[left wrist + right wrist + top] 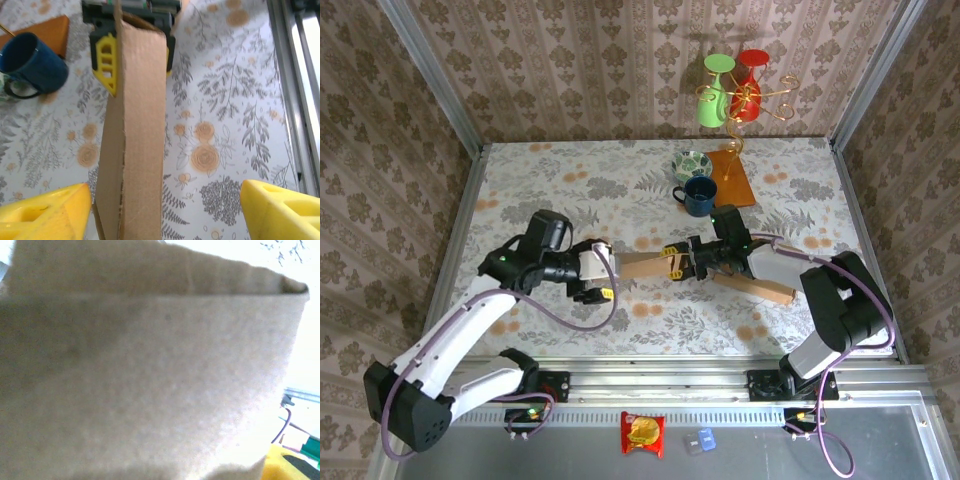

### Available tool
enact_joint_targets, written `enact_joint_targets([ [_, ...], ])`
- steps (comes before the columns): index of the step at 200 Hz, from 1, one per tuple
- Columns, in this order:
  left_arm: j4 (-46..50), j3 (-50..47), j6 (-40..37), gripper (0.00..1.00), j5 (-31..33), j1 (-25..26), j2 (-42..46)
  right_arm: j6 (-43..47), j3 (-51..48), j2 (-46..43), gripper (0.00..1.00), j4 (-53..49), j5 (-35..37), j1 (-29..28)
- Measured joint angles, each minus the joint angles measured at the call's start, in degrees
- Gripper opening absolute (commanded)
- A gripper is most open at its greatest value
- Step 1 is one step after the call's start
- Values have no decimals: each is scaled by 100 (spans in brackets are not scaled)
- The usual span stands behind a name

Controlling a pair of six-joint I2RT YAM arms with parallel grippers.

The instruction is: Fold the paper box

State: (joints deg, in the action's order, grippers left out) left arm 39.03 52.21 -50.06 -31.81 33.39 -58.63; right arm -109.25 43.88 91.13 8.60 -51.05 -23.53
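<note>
The paper box [642, 265] is an opened-out tan cardboard sleeve held above the middle of the table. My right gripper [682, 262] is shut on its right end. In the left wrist view the box [135, 140] runs from the bottom edge up to the right gripper [136, 47], whose yellow-and-black fingers [106, 60] clamp its sides. My left gripper [607, 268] [166, 206] is wide open around the near end. The box stands close beside the left finger, with a broad gap to the right finger [280, 210]. The right wrist view has the cardboard [150, 380] pressed close to the lens.
More tan cardboard [757, 288] lies under the right arm. A blue mug [699, 195] [32, 62], a patterned bowl [691, 163] and an orange board [735, 178] stand behind the grippers. A wire stand with green and red cups [730, 90] rises at the back. A metal rail [295, 75] edges the table.
</note>
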Motion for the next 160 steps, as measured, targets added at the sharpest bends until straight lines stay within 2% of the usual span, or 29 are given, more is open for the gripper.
enact_joint_targets([
  [97, -688, -448, -286, 77, 909, 308, -879, 68, 195, 321, 40, -284, -566, -13],
  [160, -850, -190, -310, 68, 1217, 334, -1497, 424, 223, 627, 63, -374, -776, 179],
])
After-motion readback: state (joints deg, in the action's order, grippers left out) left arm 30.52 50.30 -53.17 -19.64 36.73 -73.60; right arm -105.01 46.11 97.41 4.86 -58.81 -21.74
